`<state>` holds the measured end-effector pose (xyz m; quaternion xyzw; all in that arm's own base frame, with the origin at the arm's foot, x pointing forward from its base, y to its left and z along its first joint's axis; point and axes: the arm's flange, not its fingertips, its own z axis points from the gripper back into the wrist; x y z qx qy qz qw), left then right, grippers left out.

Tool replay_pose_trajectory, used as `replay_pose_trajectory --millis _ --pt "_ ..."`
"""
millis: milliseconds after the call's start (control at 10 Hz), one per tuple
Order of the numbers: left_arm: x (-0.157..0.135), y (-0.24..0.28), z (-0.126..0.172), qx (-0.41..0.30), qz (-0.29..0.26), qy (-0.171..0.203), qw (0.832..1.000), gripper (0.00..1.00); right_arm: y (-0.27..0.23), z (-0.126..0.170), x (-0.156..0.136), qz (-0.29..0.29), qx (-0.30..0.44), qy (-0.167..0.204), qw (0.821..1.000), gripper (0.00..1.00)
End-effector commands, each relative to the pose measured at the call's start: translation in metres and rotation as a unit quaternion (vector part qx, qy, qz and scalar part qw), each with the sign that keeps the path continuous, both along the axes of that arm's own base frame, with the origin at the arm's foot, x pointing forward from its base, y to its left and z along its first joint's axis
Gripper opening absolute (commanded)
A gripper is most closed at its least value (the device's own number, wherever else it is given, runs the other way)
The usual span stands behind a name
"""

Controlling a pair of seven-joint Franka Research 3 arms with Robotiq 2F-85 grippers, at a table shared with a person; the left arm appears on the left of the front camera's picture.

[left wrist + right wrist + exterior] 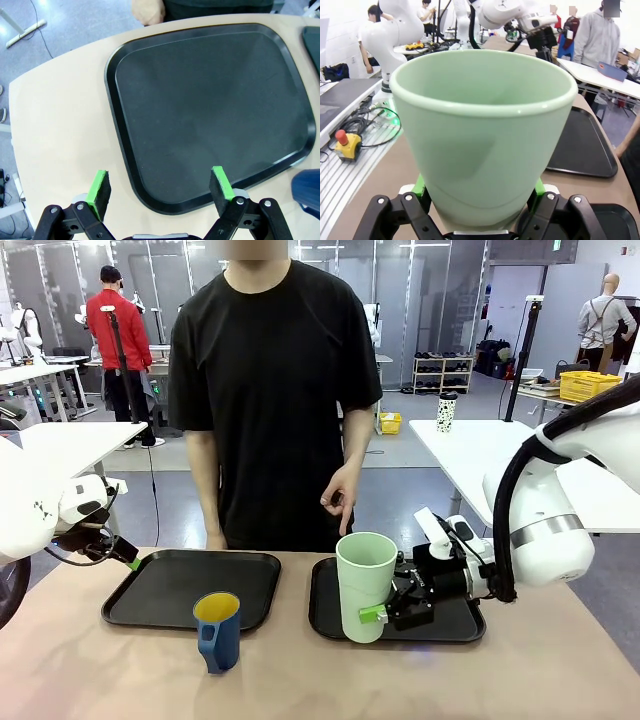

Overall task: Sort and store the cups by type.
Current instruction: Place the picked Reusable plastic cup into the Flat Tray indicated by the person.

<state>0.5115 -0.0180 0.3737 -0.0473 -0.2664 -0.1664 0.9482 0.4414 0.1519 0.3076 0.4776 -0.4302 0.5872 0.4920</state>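
Two black trays lie side by side on the table in the front view. The right claw comes in low from the right and is clamped on the lower part of the mint-green tumbler, one green pad showing on its near side. The tumbler is upright over the near left part of the right tray; whether its base touches the tray cannot be told. The dark blue mug stands on the bare table well to the left of that claw, just in front of the left tray. The left claw hangs just beyond that tray's left end, well apart from the mug. A person stands at the far side, one hand above and behind the tumbler.

In the left wrist view, the left claw is spread wide with nothing between its fingers. The left tray lies straight ahead of it, one corner between the pads. The mug peeks in just outside one finger.

In the right wrist view, the right claw grips the tumbler near its base, a pad on each side. The left tray lies beyond.
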Motion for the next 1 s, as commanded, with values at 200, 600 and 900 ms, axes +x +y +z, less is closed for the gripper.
replay_pose_trajectory --millis 200,600,900 --pt "-0.003 0.000 0.003 -0.001 -0.002 -0.004 1.000 1.00 -0.032 0.001 0.063 -0.075 -0.021 -0.004 0.997 0.84" --pt "-0.003 0.000 0.003 -0.001 -0.002 -0.004 1.000 1.00 -0.070 0.017 0.113 -0.130 -0.017 0.009 0.991 0.84" --pt "-0.003 0.000 0.003 -0.001 -0.002 -0.004 1.000 1.00 -0.086 0.014 0.130 -0.137 0.009 0.011 0.990 0.84"
